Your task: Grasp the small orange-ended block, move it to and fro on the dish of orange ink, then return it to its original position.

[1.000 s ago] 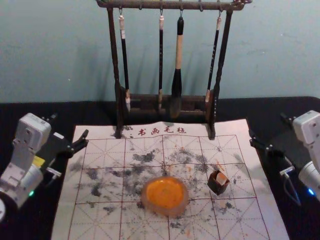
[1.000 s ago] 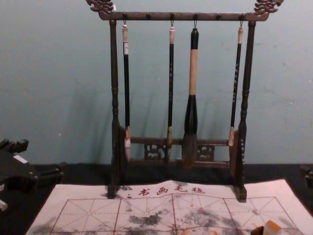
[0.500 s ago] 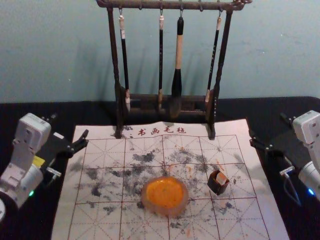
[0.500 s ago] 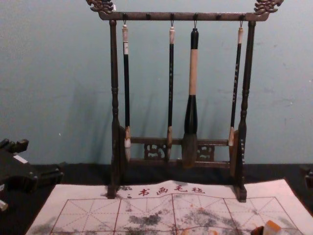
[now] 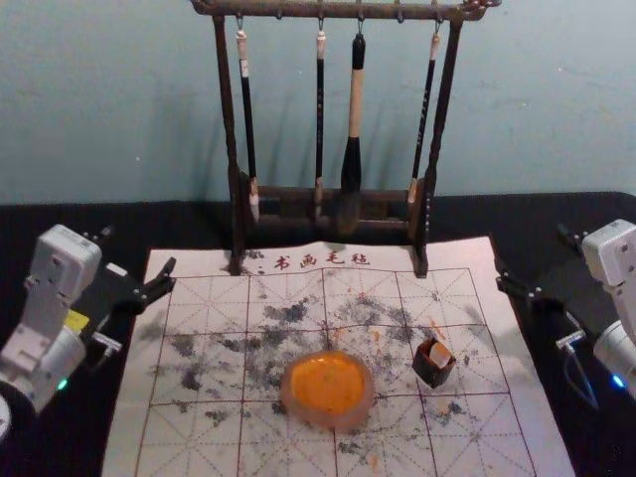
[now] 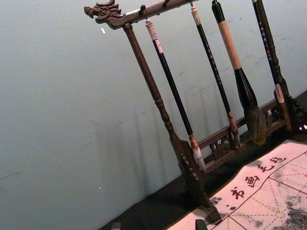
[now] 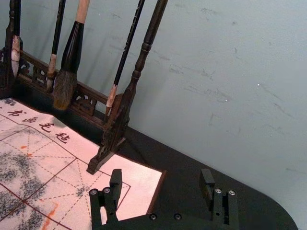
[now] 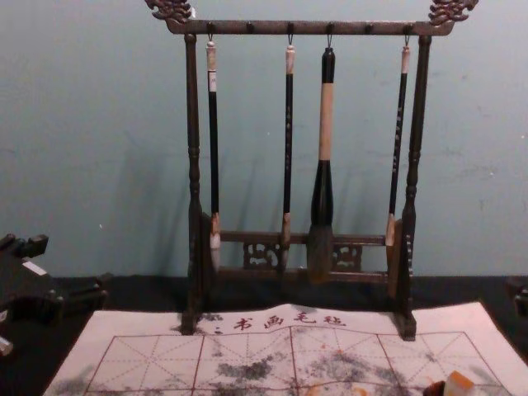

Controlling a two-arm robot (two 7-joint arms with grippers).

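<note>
The small block (image 5: 439,354) shows its orange end at the top of a dark little holder (image 5: 432,372) on the right part of the mat; in the chest view the block (image 8: 458,384) peeks in at the bottom edge. Left of it lies the round dish of orange ink (image 5: 328,386). My left gripper (image 5: 139,250) hangs open off the mat's left side, far from both; its tips (image 6: 158,225) reach into the left wrist view. Off the mat's right side, my right gripper (image 5: 531,248) is open and empty, as the right wrist view confirms for that gripper (image 7: 161,175).
Behind the mat's far edge stands a dark wooden rack (image 5: 328,193) with several hanging brushes, the thick one (image 5: 351,174) near its middle. The ink-stained mat (image 5: 199,437) lies on a black table (image 5: 60,221), against a pale wall.
</note>
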